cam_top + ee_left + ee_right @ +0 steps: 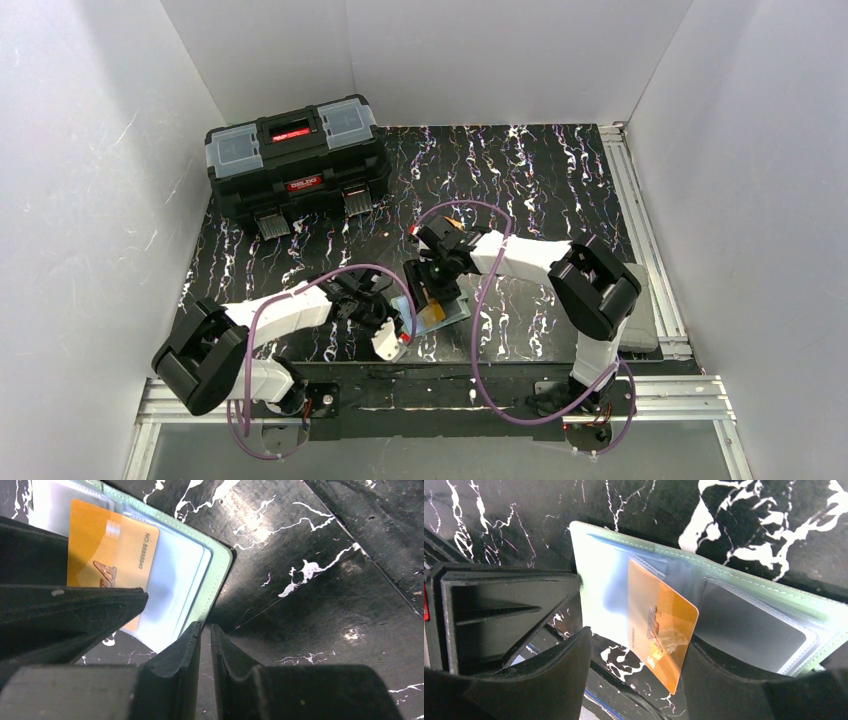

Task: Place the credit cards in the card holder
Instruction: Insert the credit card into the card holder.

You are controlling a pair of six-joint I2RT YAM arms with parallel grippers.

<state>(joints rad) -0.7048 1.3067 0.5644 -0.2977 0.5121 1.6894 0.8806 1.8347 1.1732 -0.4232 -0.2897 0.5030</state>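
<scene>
The mint-green card holder (455,308) lies open on the table between the arms. It also shows in the left wrist view (220,565) and the right wrist view (744,582). The orange card (664,625) sits partly in a slot, its free end sticking up over the middle of the holder; it shows in the left wrist view (107,550) too. My right gripper (639,640) is open and straddles the card's free end. My left gripper (205,630) is shut, nothing between its jaws, its tips at the holder's edge. A pale sheet (172,590) under the orange card may be the white card; I cannot tell.
A big black toolbox (297,163) stands at the back left. Aluminium rails run along the right edge (640,230) and the near edge (440,395) of the black marbled table. White walls enclose three sides.
</scene>
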